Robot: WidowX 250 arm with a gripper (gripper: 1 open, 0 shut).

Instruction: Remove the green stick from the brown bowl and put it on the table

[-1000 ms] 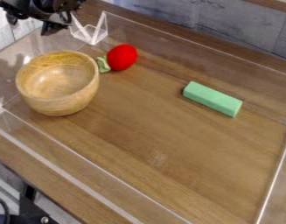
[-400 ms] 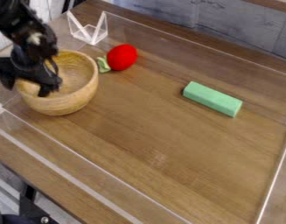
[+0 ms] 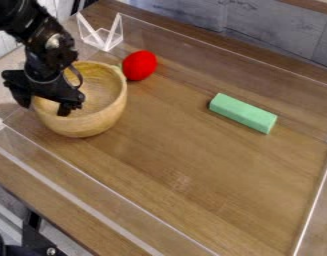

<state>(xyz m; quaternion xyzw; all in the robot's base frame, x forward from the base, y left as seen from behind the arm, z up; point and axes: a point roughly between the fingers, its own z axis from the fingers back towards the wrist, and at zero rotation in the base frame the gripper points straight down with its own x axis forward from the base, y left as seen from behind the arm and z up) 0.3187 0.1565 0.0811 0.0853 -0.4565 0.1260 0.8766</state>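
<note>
Over the left side of the brown bowl (image 3: 92, 126), your claw (image 3: 54, 98) is low, dark and partly lost against the arm, so you cannot tell how far its fingers are open or whether they have hold of the rim. Earlier it was back at the upper left corner; now it is down at the bowl, which has shifted a little toward the red ball (image 3: 139, 65) since the last picture and looks upright. The small green piece beside the ball is mostly hidden, probably behind the rim. Your green stick (image 3: 243, 113) hasn't moved: it lies flat on the tabletop (image 3: 193, 180), well apart from the bowl on the far side of the ball. The task looks done, so pushing on would only risk driving the bowl into the ball; lift straight up and back off.
</note>
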